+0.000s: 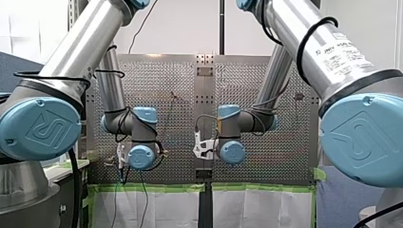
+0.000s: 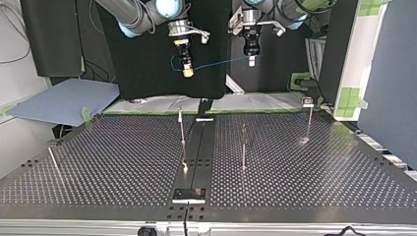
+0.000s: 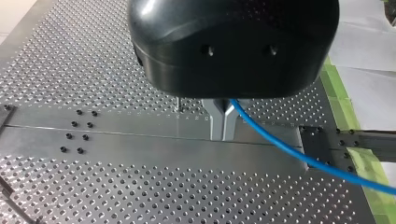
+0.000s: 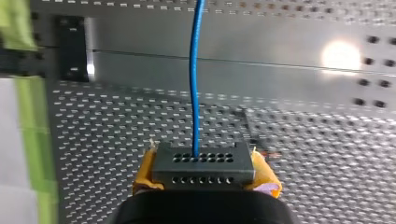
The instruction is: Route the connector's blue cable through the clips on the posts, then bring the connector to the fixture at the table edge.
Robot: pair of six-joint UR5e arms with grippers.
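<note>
Metal fingers [image 3: 216,122] of my left gripper [image 2: 251,60] pinch together on the blue cable [image 3: 289,151]; yellow pads [image 4: 144,173] of my right gripper [image 2: 187,72] clamp the connector [image 4: 204,167]; the cable stretches sideways between them, high over the table's far edge in the top view; the posts [image 2: 182,129] stand below, nearer that camera.

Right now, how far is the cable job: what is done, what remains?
Done: my right pincer grips the connector, and my left pincer is shut on the blue cable. In hand: both hold the cable in the air, behind the posts. Left: no post clip holds the cable yet, and the connector is far from the fixture.
</note>
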